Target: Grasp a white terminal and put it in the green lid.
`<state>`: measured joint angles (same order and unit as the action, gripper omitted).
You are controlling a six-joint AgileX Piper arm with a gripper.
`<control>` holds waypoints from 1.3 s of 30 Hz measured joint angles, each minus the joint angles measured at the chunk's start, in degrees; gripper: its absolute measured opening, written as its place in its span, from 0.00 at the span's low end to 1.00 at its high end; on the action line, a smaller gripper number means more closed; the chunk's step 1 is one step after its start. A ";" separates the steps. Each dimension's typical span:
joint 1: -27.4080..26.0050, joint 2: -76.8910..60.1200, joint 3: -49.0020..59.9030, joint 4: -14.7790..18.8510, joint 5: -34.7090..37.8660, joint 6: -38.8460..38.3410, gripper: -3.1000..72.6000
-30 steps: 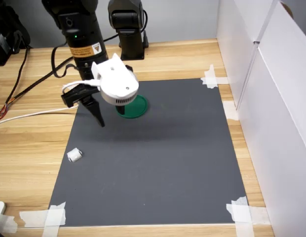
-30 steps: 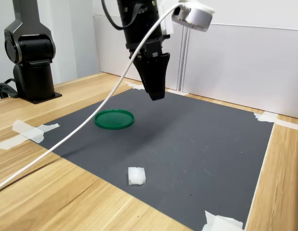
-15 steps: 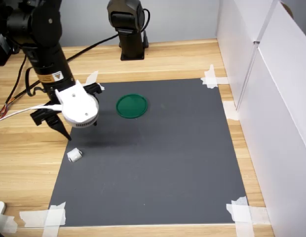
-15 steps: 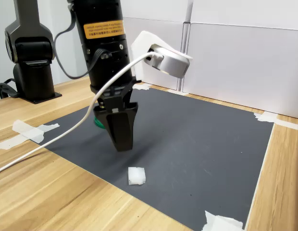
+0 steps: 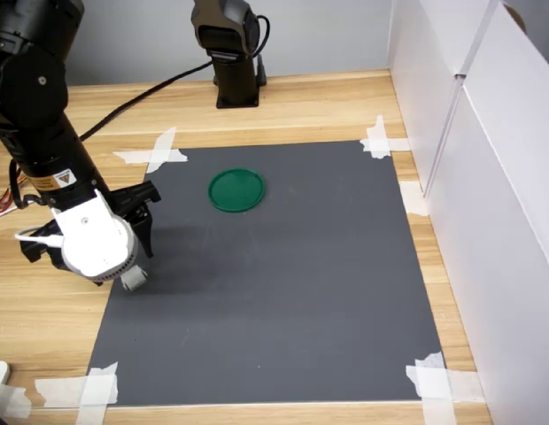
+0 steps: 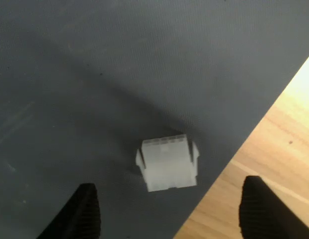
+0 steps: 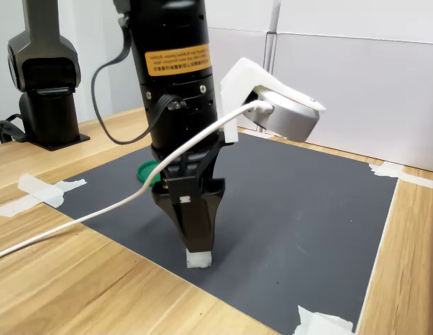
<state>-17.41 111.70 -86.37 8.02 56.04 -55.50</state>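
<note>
The white terminal (image 6: pixel 168 162) lies on the dark grey mat (image 5: pixel 283 283), close to the mat's edge where the wooden counter (image 5: pixel 53 328) begins. In the second exterior view the terminal (image 7: pixel 197 259) shows just under the tip of the claw (image 7: pixel 193 234), though whether they touch cannot be told. In the wrist view the two dark fingertips (image 6: pixel 84 211) stand wide apart, one on each side of the terminal and clear of it, one over the mat and the other over the bare wood, so the claw is spread wide and holds nothing. In the first exterior view the white camera housing (image 5: pixel 96 245) leaves most of the terminal in view. The green lid (image 5: pixel 236 189) rests flat on the mat, well apart from the terminal, toward the black arm base (image 5: pixel 230 53). White tape strips (image 5: pixel 155 152) pin the mat's corners.
</note>
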 joint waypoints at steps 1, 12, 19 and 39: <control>0.00 0.00 0.00 0.00 0.06 0.67 0.92; 0.00 2.15 0.00 -1.04 0.06 1.44 0.84; 0.00 4.81 0.00 -1.55 -0.02 0.89 0.84; 0.00 4.97 -0.11 -2.83 -2.64 0.26 0.46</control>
<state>-17.41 116.67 -86.49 5.19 53.40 -55.24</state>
